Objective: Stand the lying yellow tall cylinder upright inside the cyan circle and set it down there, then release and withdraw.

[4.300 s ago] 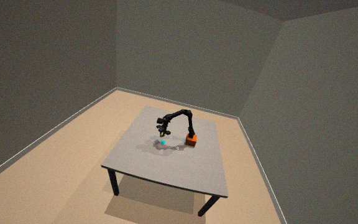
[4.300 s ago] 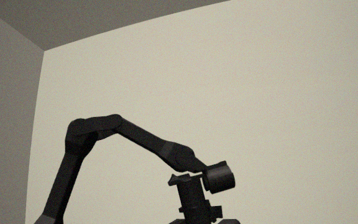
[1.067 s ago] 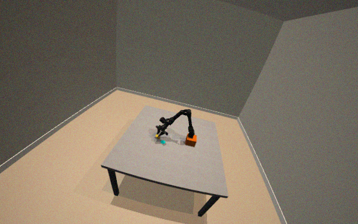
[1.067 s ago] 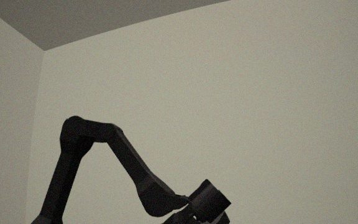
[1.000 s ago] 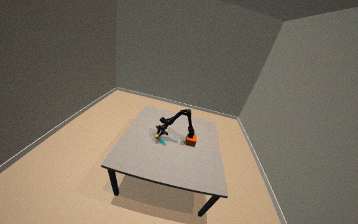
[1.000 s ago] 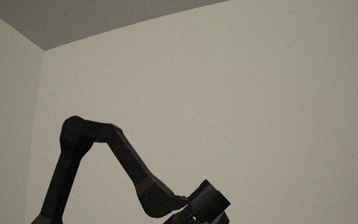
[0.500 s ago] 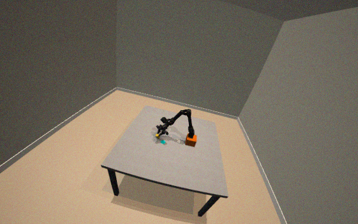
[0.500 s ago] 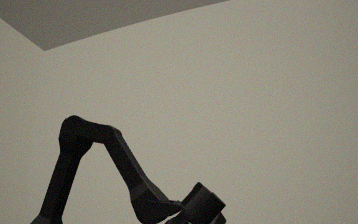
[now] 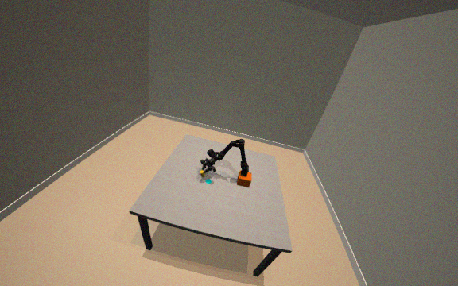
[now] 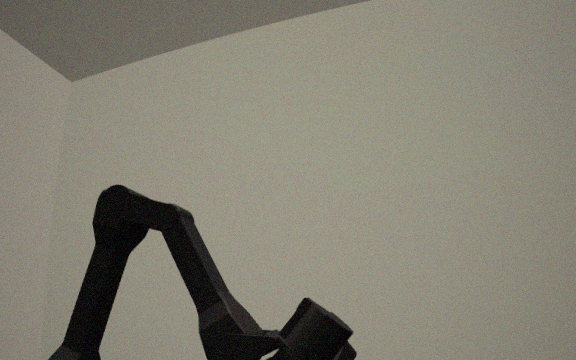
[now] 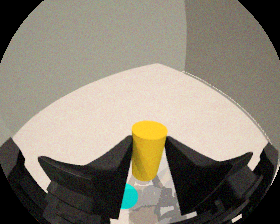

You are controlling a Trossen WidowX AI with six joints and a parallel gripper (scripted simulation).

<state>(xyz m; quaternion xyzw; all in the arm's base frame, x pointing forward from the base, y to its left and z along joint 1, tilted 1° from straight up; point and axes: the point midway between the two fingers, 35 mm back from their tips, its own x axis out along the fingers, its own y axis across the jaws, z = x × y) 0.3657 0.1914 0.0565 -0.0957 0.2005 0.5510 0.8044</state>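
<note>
Yellow cyl. (image 9: 202, 172) (image 11: 148, 150) is gripped in your claw (image 9: 208, 171) (image 11: 149, 155), its fingers on either side, w/ one end facing your wrist cam. It's near the cyan circle (image 9: 209, 181) (image 11: 130, 196), which your wrist view shows partly behind a finger. Your black arm (image 9: 227, 148) (image 10: 188, 250) arches over the worktop (image 9: 213, 214) from its orange base (image 9: 244, 182).
</note>
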